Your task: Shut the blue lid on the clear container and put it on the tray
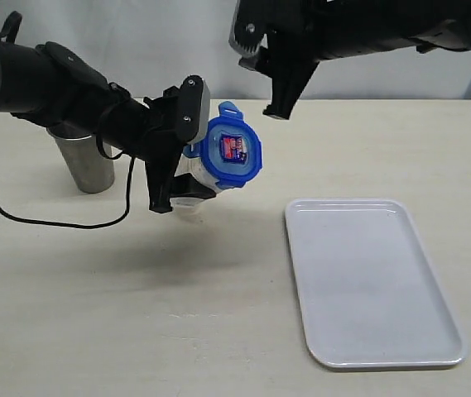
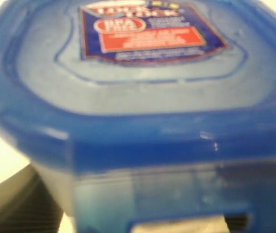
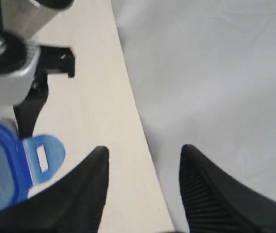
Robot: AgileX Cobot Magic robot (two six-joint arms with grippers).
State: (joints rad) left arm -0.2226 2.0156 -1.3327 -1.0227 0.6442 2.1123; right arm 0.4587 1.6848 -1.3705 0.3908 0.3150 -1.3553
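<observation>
My left gripper [image 1: 185, 185] is shut on the clear container [image 1: 192, 197] and holds it in the air, tilted so its top faces the right. The blue lid [image 1: 233, 153] sits on the container's mouth, sticker outward, with one flap [image 1: 228, 108] sticking out. In the left wrist view the blue lid [image 2: 138, 97] fills the picture, with the clear container's wall [image 2: 142, 194] under it. My right gripper [image 1: 280, 98] hangs open and empty above and to the right of the lid. Its open fingers [image 3: 91, 189] show beside the lid's flap [image 3: 41, 158]. The white tray [image 1: 372, 281] lies empty at the right.
A tapered steel cup [image 1: 86, 159] stands behind the left arm, at the back left. A black cable [image 1: 45, 222] loops over the table below that arm. A pale wall [image 3: 210, 73] rises behind the table's far edge.
</observation>
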